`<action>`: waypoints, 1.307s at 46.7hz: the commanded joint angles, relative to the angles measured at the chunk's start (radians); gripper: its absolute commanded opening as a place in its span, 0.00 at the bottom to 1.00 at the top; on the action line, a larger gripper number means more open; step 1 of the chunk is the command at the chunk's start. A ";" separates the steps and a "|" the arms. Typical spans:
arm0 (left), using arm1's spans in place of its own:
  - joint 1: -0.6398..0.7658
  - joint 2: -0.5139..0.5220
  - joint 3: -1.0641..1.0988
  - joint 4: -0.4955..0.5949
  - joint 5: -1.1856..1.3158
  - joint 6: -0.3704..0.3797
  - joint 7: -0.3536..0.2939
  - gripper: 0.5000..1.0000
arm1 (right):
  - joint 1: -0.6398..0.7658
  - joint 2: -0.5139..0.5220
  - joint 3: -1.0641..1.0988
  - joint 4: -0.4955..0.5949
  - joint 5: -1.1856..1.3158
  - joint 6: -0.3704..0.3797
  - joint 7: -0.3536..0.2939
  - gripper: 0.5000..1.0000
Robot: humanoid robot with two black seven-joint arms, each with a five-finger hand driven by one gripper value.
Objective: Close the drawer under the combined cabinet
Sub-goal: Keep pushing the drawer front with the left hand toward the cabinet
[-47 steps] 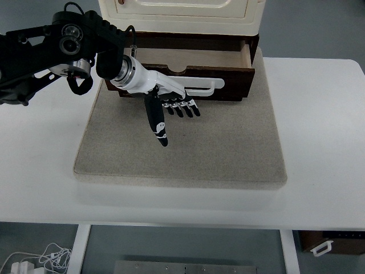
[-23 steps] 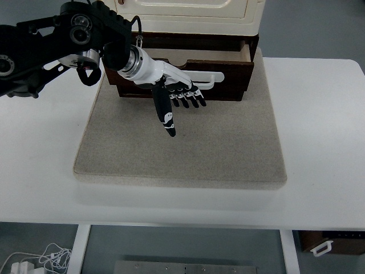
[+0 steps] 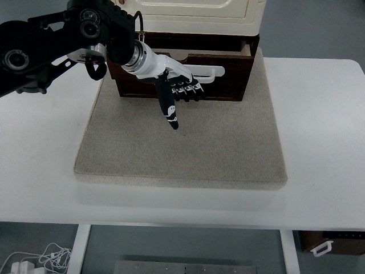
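A dark brown drawer (image 3: 228, 83) sticks out a short way from under a cream cabinet (image 3: 188, 14). It has a white handle (image 3: 212, 72) on its front. My left hand (image 3: 174, 94) comes in from the left and lies flat against the drawer front, by the handle. Its fingers (image 3: 191, 94) are stretched out and hold nothing; the thumb (image 3: 169, 111) points down over the mat. The drawer's inside barely shows. My right arm is out of view.
The cabinet stands at the back of a grey mat (image 3: 182, 148) on a white table (image 3: 325, 142). A cable bundle (image 3: 34, 260) lies on the floor at lower left. A dark box (image 3: 333, 242) sits at lower right.
My left hand has moved back towards the cabinet with the drawer front. The drawer has slid in and shows much less of its inside than before.
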 commanded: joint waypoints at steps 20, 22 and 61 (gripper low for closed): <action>0.001 -0.023 0.000 0.038 0.025 0.000 0.000 0.99 | 0.000 0.000 0.000 0.000 0.000 0.000 0.000 0.90; 0.001 -0.023 -0.002 0.045 0.032 0.000 0.000 0.99 | 0.000 0.000 0.000 0.000 0.000 0.000 0.000 0.90; -0.004 -0.063 -0.008 0.139 0.064 0.000 0.000 0.99 | 0.000 0.000 0.000 0.000 0.000 0.000 0.000 0.90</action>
